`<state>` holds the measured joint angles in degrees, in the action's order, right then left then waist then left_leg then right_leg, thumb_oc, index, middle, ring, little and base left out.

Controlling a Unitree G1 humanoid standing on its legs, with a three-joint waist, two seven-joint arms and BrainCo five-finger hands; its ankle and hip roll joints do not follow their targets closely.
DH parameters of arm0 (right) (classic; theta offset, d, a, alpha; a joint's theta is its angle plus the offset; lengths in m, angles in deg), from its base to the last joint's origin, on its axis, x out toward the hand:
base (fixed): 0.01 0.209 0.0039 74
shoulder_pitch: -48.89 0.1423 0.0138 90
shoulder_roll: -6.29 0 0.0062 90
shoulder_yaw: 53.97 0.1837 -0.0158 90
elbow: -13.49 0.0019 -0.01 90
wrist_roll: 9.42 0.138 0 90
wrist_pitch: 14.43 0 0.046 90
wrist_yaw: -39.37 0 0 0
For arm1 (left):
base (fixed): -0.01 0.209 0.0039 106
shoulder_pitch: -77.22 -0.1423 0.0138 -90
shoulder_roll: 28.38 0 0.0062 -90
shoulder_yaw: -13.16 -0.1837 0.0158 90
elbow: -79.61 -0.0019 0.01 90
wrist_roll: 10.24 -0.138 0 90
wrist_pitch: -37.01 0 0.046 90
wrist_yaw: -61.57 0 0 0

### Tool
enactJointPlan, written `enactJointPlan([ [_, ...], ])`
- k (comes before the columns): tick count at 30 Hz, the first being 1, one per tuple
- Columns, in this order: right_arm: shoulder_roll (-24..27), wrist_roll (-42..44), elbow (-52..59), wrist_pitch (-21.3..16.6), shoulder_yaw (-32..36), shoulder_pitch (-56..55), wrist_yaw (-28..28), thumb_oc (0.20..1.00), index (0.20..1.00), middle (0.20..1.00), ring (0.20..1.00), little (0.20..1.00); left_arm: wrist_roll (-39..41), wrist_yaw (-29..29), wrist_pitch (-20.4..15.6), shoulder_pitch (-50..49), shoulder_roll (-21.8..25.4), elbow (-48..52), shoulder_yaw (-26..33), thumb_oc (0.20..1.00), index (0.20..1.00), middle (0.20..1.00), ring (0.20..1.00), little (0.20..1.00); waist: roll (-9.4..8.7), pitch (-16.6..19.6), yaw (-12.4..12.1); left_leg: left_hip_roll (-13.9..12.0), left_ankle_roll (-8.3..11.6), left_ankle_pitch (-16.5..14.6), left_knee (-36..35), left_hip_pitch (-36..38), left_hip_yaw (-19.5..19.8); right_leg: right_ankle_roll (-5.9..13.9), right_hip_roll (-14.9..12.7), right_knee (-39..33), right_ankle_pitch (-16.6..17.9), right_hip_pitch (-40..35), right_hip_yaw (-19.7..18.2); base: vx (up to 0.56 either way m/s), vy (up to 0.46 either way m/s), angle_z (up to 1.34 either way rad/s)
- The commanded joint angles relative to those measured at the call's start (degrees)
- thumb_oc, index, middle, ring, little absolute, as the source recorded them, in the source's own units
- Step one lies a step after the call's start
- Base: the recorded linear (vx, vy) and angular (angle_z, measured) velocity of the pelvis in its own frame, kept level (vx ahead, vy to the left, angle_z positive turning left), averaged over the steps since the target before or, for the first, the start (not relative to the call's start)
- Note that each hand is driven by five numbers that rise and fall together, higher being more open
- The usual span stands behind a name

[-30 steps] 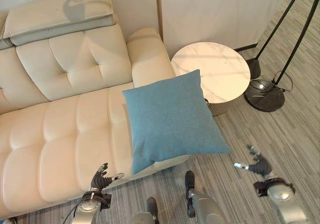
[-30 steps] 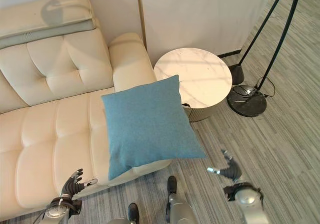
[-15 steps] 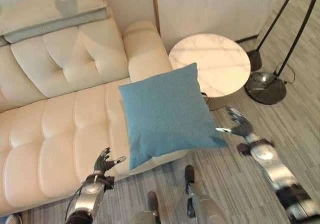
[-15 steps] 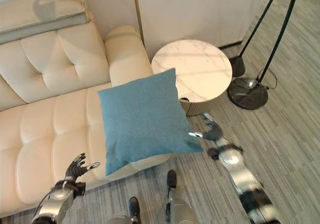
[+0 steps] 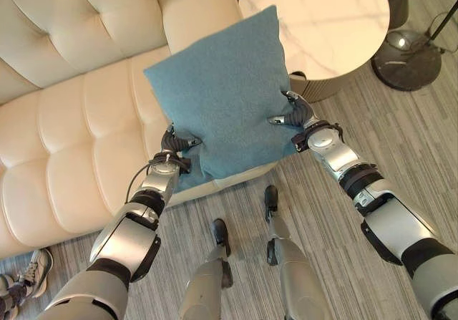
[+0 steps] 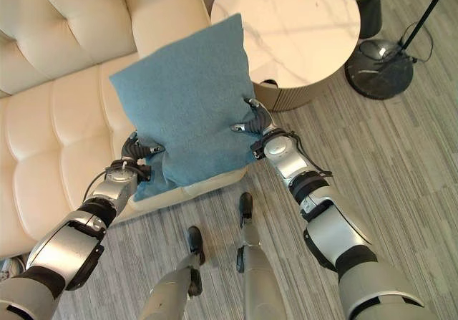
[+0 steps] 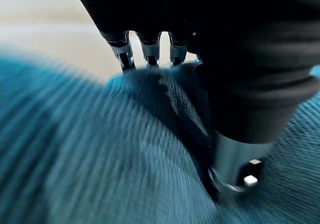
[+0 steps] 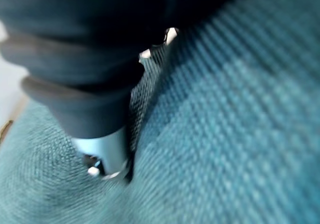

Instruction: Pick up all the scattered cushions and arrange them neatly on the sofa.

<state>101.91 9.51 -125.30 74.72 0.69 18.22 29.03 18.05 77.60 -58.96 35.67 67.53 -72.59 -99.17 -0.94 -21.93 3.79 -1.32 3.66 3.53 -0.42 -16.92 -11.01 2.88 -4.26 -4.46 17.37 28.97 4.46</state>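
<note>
1. Looking down from the head, you see one blue cushion (image 5: 222, 91) lying between both hands, over the front edge of the cream sofa (image 5: 71, 134), near its right arm.
2. Your left hand (image 5: 174, 145) is at the cushion's lower left corner; in the left wrist view its fingers (image 7: 148, 51) curl behind the fabric while the thumb presses into the front, so it is pinching the cushion.
3. Your right hand (image 6: 254, 123) is at the cushion's right edge; the right wrist view shows the thumb (image 8: 107, 159) pushed into the weave with cloth folded round it, so this hand grips the cushion too.
4. The cushion lies roughly flat, tilted, its top corner overlapping the round marble counter (image 5: 322, 12) as seen from above.
5. Count: one cushion, one sofa, one round counter, two dark lamp bases (image 5: 406, 51) on the grey plank floor (image 5: 343, 263) beside it.
6. A pair of sneakers (image 5: 21, 280) sits on the floor by the sofa's front, at your far left.
</note>
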Motion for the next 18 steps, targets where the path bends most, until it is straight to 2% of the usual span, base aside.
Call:
enactJointPlan([
  [1, -6.07, 2.62, 1.62, -2.48, -3.46, 3.66, 0.38, 0.2, 0.2, 0.2, 0.2, 0.2, 1.45, -0.88, -3.73, 5.36, -2.53, 6.76, -2.16, 0.2, 0.2, 0.2, 0.2, 0.2, 0.58, -0.08, -0.84, -0.75, 0.81, -1.02, 2.02, -2.28, 1.66, 4.22, -0.75, 7.13, -9.87, -0.68, -0.6, -0.02, -0.034, 0.03],
  [4, -5.77, 1.54, 9.61, -3.43, -3.59, -0.18, 0.86, 0.2, 0.2, 0.2, 0.2, 0.2, 1.01, 0.35, -4.21, 2.8, -2.25, 13.58, -1.5, 0.2, 0.2, 0.2, 0.2, 0.2, 0.49, -0.17, -0.74, -0.92, 0.96, -1.25, 1.97, -1.7, 1.43, 4.12, -0.53, 6.9, -10.06, -1.21, -0.63, 0.01, -0.022, 0.06],
  [6, -5.97, 1.5, 10.82, -3.65, -3.23, -1.41, 0.59, 0.2, 0.2, 0.2, 0.2, 0.2, 1.4, 0.7, -4.56, 2.38, -2.46, 14.81, -1.12, 0.2, 0.2, 0.2, 0.2, 0.2, 0.49, 0.12, -0.69, -1.07, 1.12, -1.28, 1.5, -1.0, 1.32, 4.23, -0.5, 6.35, -10.18, -1.85, -0.51, 0.0, 0.0, 0.0],
  [9, -5.55, 1.12, 17.39, -4.3, -1.59, -6.24, 0.49, 0.2, 0.2, 0.2, 0.2, 0.2, 2.42, 1.48, -6.18, -1.8, -3.17, 22.28, 1.03, 0.2, 0.2, 0.2, 0.2, 0.2, 0.34, 1.52, -0.52, -1.3, 1.16, -1.91, 1.0, 1.33, 0.96, 4.22, -0.44, 5.87, -10.52, -4.11, -0.47, 0.02, -0.006, -0.05],
  [12, -4.72, 0.08, 25.98, -5.24, -0.13, -13.71, 1.99, 0.2, 0.2, 0.2, 0.2, 0.2, 2.07, 1.62, -7.31, -9.31, -3.99, 32.68, 2.96, 0.2, 0.2, 0.2, 0.2, 0.2, 0.04, 2.75, -0.49, -1.3, 0.72, -3.5, 1.86, 3.87, 0.57, 4.14, -0.62, 6.18, -11.53, -6.85, -0.58, 0.06, 0.005, -0.15],
  [13, -4.13, -0.56, 32.02, -6.17, 1.04, -19.7, 3.6, 0.2, 0.2, 0.2, 0.2, 0.2, 1.71, 0.99, -7.86, -14.8, -5.14, 39.24, 4.15, 0.2, 0.2, 0.2, 0.2, 0.2, 0.22, 3.48, -0.51, -1.27, 0.51, -4.87, 2.55, 6.16, 0.5, 4.18, -1.0, 6.73, -12.52, -9.21, -0.34, 0.09, 0.001, -0.04],
  [18, -2.92, 0.1, 45.34, -8.85, 5.85, -34.22, 8.87, 0.2, 0.2, 0.2, 0.2, 0.2, -1.88, -2.22, -7.63, -29.59, -6.49, 53.32, 6.79, 0.2, 0.2, 0.2, 0.2, 0.2, 0.76, 6.7, -0.49, -0.39, -0.16, -6.5, 2.74, 10.87, 0.52, 4.46, -1.66, 6.83, -13.35, -14.26, 0.42, 0.06, 0.03, 0.05],
])
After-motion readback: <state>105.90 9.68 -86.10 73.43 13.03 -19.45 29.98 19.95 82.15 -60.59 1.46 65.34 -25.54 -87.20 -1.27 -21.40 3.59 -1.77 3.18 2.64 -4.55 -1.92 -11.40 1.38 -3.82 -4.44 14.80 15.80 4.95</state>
